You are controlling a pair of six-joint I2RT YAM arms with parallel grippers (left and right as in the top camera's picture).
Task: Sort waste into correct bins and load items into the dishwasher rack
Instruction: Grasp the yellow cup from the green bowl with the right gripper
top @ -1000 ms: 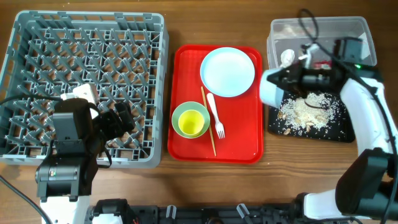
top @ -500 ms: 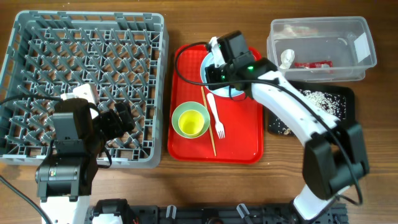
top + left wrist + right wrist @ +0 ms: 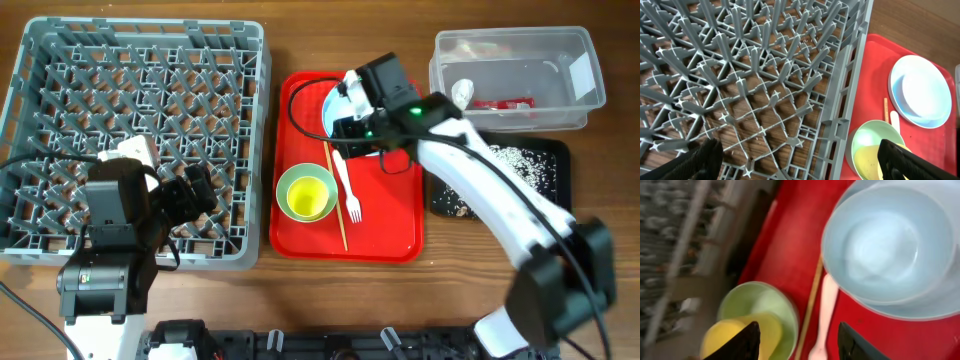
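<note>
the rack (image 3: pixel 140 60) takes the left of the surface (image 3: pixel 450 290); the left jaws hang released over its near right corner, holding nothing. right of it lies the red tray (image 3: pixel 390 230). far right sits the tub (image 3: pixel 540 60) with napkin (image 3: pixel 461 92) and packet (image 3: pixel 505 102) inside, and just near of it the black tray (image 3: pixel 560 175) with the crumbs (image 3: pixel 505 157). on the red tray's far half is the plate (image 3: pixel 895 95), seemingly with a blue bowl (image 3: pixel 890 240) on it. nearer, the green bowl (image 3: pixel 288 180) holds the cup (image 3: pixel 308 203), with fork (image 3: pixel 348 190) and chopsticks (image 3: pixel 336 200) to its right.

my worry: the plate lies flat, so the jaws could skid off its rim, shove it along the tray, or tip whatever rides on it; dropping too near, they could catch the fork instead.

the right jaws are released and hold nothing. they hover over the plate's near left edge; in the wrist view the plate lies just beyond them to the right, with the fork handle and chopsticks under the gap.
</note>
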